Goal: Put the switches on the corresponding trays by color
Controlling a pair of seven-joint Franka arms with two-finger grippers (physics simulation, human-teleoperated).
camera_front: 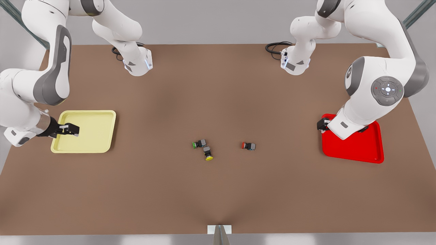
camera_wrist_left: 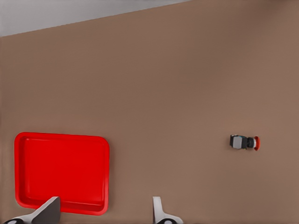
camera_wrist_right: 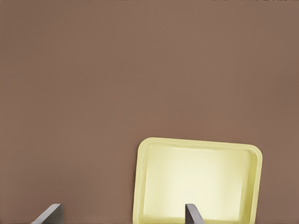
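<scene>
While all three switches lie mid-table, left pincer [camera_front: 322, 124] and right pincer [camera_front: 69, 130] gape empty.

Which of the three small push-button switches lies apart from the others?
The red-capped grey-bodied switch: it lies alone toward the red tray, while the green-capped switch and yellow-capped switch sit together.

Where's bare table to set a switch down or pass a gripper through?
Wide bare table lies between the yellow tray and the green switch; another stretch separates the red switch from the red tray. It is crowded where the yellow switch nearly touches the green one.
</scene>
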